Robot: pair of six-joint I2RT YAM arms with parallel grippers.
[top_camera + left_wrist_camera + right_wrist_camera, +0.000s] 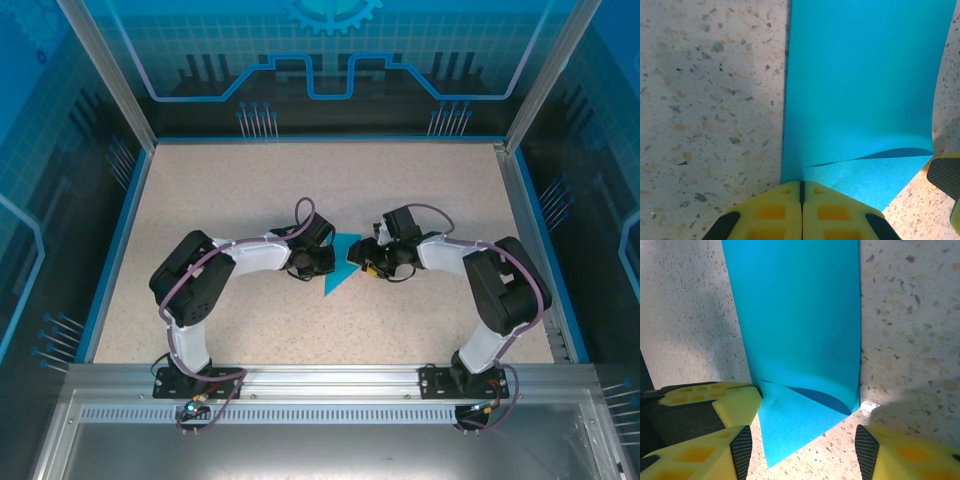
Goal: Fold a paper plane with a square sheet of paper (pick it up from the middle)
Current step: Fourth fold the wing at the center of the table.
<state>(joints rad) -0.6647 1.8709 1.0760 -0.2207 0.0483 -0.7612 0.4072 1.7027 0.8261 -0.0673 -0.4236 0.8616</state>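
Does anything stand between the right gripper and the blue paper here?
Nothing visible. The open right gripper straddles a folded corner of the sheet of paper; the left gripper pinches its edge alongside, outside that gap.

The square sheet of paper [860,75] is plain cyan-blue, darker in its shadowed fold. The worktop [250,180] is pale beige, speckled with grey and tan flecks. The left claw [801,195] and right claw [804,445] are yellow, with black pads [741,450].

Robot lab cell: aluminium frame [330,378], blue printed walls [330,60].
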